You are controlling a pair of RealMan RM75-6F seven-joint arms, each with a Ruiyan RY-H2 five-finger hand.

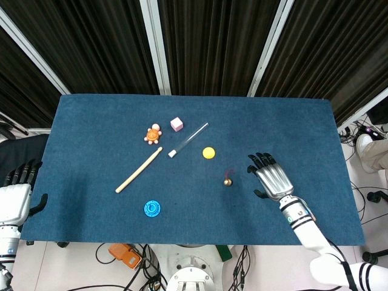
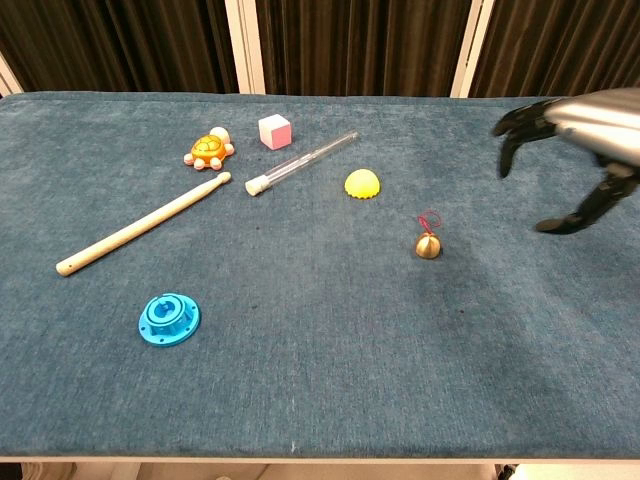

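No containers in view; everything lies loose on the blue table. The right hand hovers over the table with fingers spread and slightly curled, holding nothing. The bell, small and brass with a red cord, sits on the cloth just left of that hand, near its fingertips but apart from them; in the chest view the bell lies below and left of the hand. The left hand rests off the table's left edge, fingers apart, empty. Farther left of the bell: a yellow dome, a clear tube, a pink cube, an orange turtle, a wooden stick and a blue disc.
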